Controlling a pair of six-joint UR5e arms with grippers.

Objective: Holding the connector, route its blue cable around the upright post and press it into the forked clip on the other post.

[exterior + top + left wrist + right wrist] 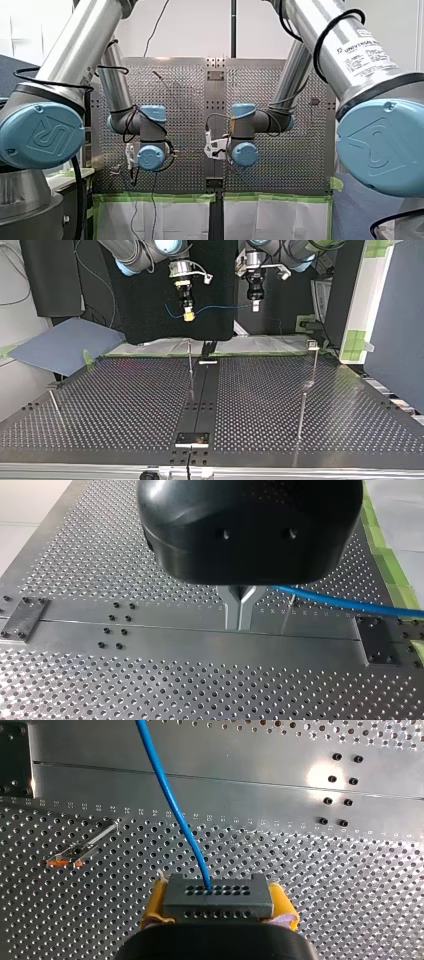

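Note:
In the top view my right gripper (188, 315), with yellow pads, hangs high over the table's far edge, left of centre. In the right wrist view its yellow fingers (156, 902) are shut on the dark grey connector (218, 896). The blue cable (170, 805) leaves the connector's face and runs across the top view as a blue cable (222, 307) to my left gripper (255, 305). In the left wrist view my left gripper (239, 622) has its metal fingers shut, and the blue cable (345, 603) comes out beside them. A thin upright post (190, 371) stands below the grippers; the clip post (313, 357) stands at the right.
The perforated table (125, 405) has a smooth centre strip (202, 400) with a dark plate (192, 439) at the near end. Another thin post (301, 415) stands near the right front and a slanted rod (55, 406) at the left. A blue sheet (65, 342) lies off the far left corner.

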